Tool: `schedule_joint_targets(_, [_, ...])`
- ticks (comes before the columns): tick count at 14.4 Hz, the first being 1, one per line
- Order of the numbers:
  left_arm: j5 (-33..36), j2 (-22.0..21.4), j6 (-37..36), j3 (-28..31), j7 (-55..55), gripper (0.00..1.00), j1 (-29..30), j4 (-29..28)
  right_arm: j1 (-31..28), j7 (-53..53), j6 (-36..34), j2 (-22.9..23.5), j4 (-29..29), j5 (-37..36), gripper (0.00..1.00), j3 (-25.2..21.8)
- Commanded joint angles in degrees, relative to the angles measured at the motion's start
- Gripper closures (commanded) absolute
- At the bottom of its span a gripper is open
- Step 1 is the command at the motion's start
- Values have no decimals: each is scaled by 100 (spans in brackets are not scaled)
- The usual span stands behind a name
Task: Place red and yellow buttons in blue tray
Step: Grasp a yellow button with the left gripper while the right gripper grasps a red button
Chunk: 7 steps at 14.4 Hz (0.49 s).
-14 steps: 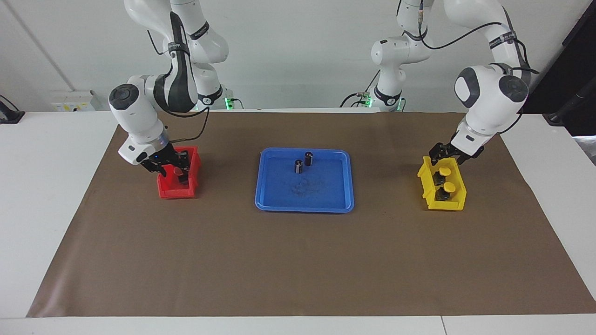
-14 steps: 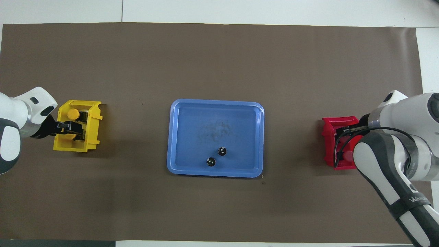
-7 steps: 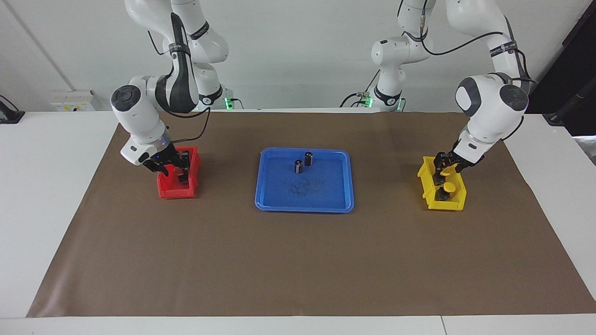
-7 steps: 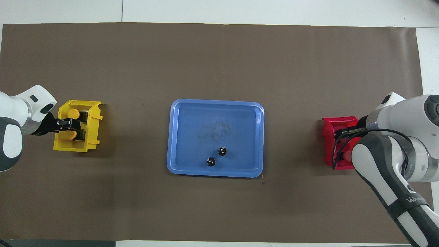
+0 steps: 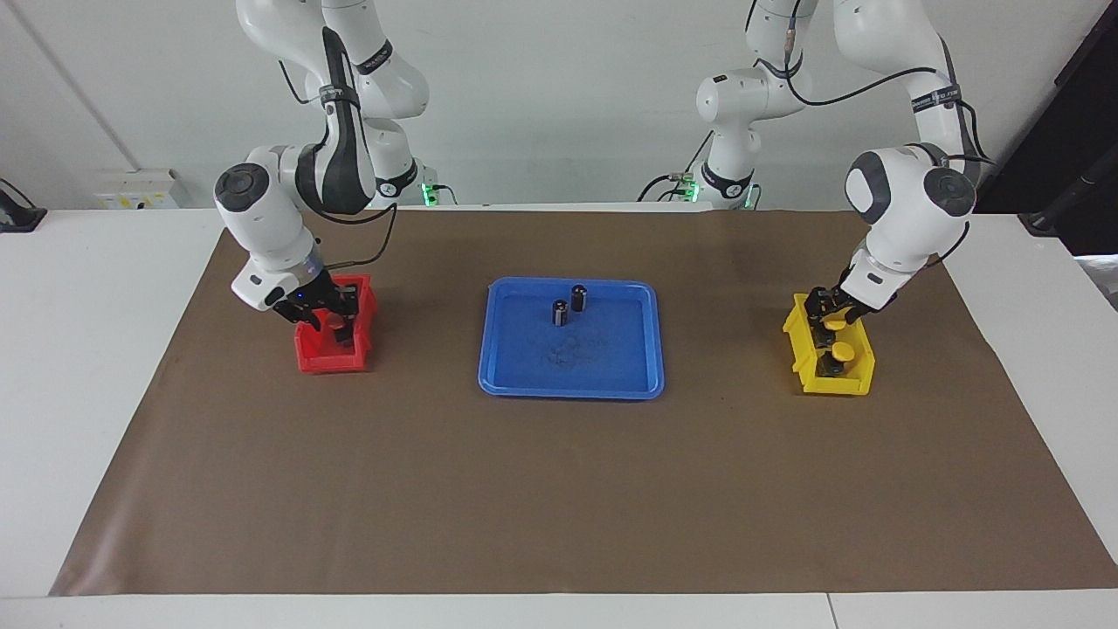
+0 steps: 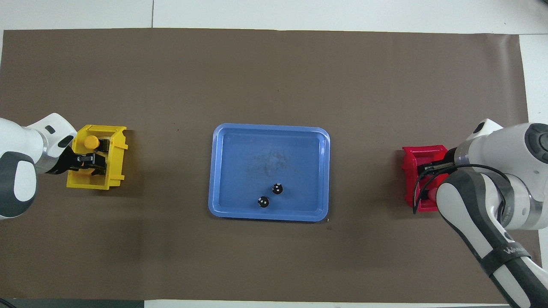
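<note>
The blue tray (image 5: 571, 390) lies mid-table and holds no coloured button. My left gripper (image 5: 828, 316) is down in the yellow bin (image 5: 834, 384), fingers open on either side of the yellow button nearer the robots. The other yellow button (image 5: 841, 350) sits in the same bin, and shows in the overhead view (image 6: 90, 141). My right gripper (image 5: 325, 321) is open and down in the red bin (image 5: 323, 360). A red button is partly hidden by that gripper.
Two small dark cylinders (image 5: 560, 313) (image 5: 578, 298) stand in the tray, in the part nearer the robots. The brown mat (image 5: 559, 489) covers the table. The red bin is at the right arm's end, the yellow bin at the left arm's end.
My left gripper has come down from over the yellow bin's rim to around the nearer yellow button. My right gripper has shifted slightly inside the red bin.
</note>
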Motion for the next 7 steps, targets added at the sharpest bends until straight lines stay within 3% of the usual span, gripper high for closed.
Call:
schedule_joint_targets(1, [-27, -34, 333, 5, -129, 25, -26, -160, -9, -175, 117, -144, -149, 92, 58, 24])
schedule_joint_targets(4, [-27, -8, 361, 5, -85, 30, -17, -160, -9, -184, 100, -109, -35, 92, 75, 24])
schedule_joint_targets(7, [-27, -8, 352, 5, -76, 45, 27, -160, 0, -193, -521, 57, 552, 84, 77, 42])
